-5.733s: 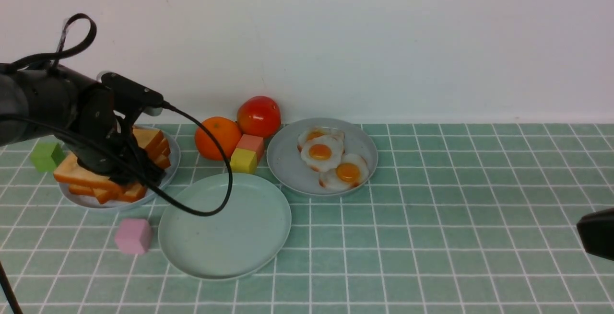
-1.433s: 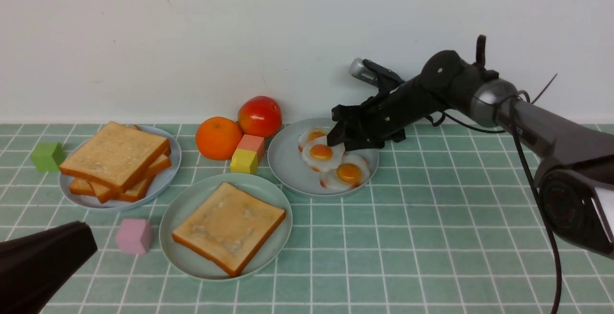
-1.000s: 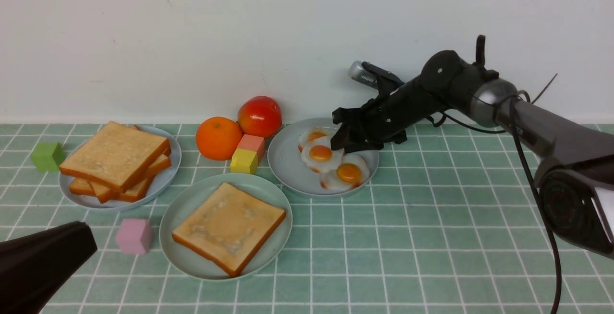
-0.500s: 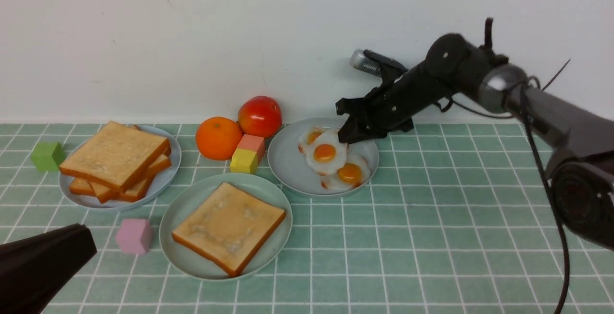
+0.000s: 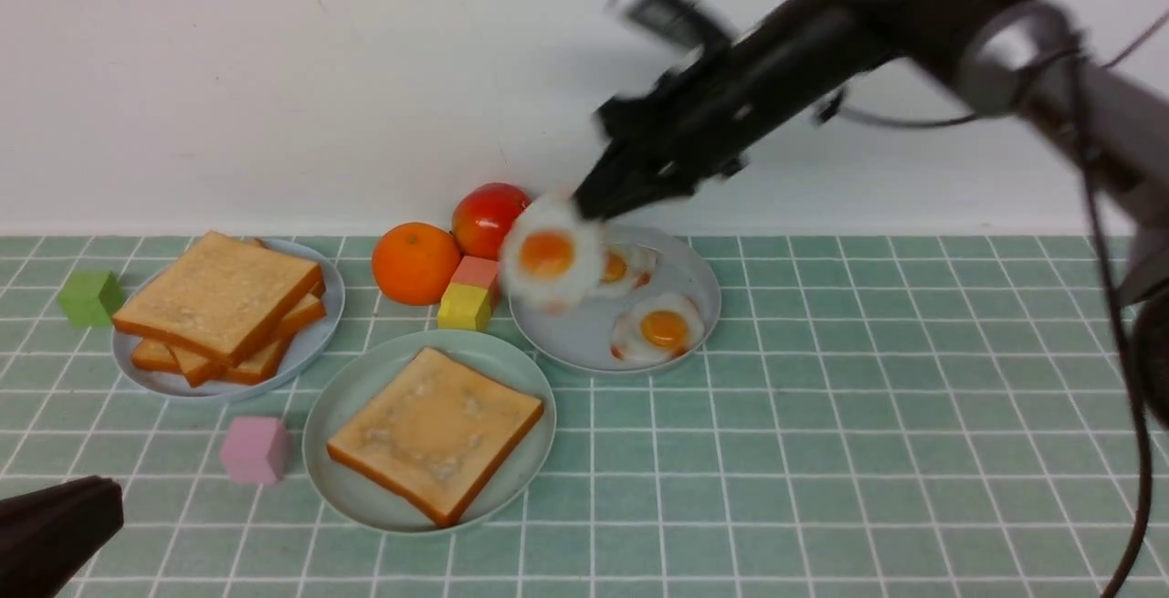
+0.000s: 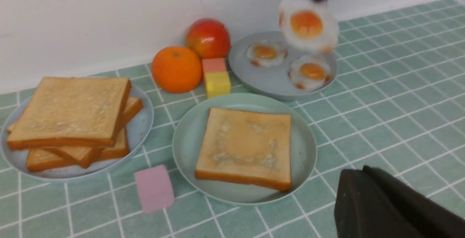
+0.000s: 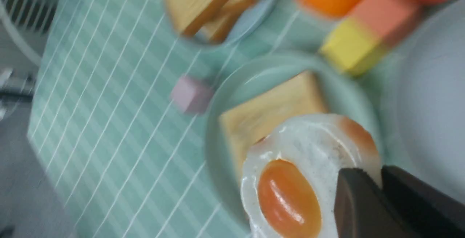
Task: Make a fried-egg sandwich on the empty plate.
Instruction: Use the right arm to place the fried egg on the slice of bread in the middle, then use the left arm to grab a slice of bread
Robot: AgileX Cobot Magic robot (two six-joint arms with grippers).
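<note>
Closest in: left gripper held well above the table, pinched shut on nothing. Past that, mint plate with one toast slice lying flat on it, below the right jaws and nearer than them. Up in the air, right gripper nipped nearly closed on the white rim of a fried egg, with the yolk hanging below the tips. Looks light, thin and rubbery, maybe floppy; hard to call through the blur. Best taken right at that thin edge, not on the domed yolk. Farthest back, just below the jaws, grey-blue plate with two more eggs.
</note>
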